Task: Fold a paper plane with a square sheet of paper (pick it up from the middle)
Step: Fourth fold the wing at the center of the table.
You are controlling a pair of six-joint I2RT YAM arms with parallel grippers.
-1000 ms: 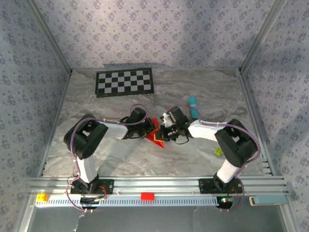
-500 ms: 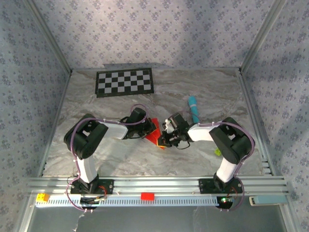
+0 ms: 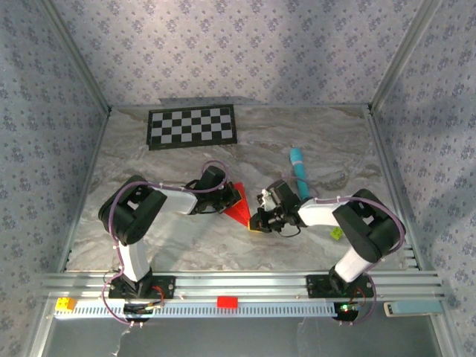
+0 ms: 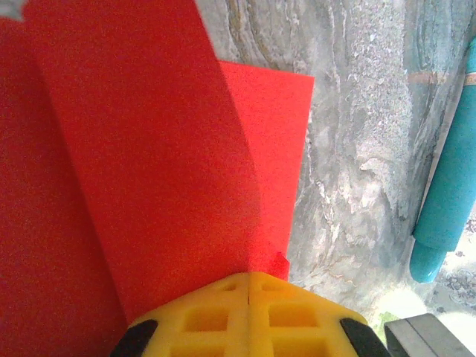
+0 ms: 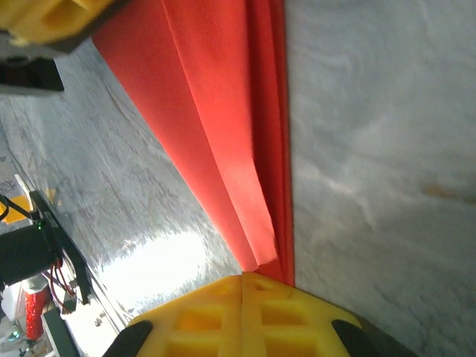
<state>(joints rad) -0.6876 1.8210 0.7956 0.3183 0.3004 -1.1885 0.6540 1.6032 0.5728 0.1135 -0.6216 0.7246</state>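
Top external view: both arms reach inward with elbows bent outward, their wrists meeting low over the marbled table (image 3: 201,242), well in front of the checkerboard (image 3: 193,127) and toward its right end. The left gripper (image 3: 230,202) and the right gripper (image 3: 257,222) are each shut and pressing down on the folded red paper (image 3: 239,210), a pointed wedge stretched between them. The left wrist view shows shut yellow fingers (image 4: 223,320) pressing on the wide part where layered flaps fan away. In the right wrist view, shut fingers (image 5: 208,327) press at the narrow creased end. A teal stick (image 3: 298,168) lies right of the checkerboard, beside the right wrist. Bare tabletop lies open between the paper and the checkerboard.
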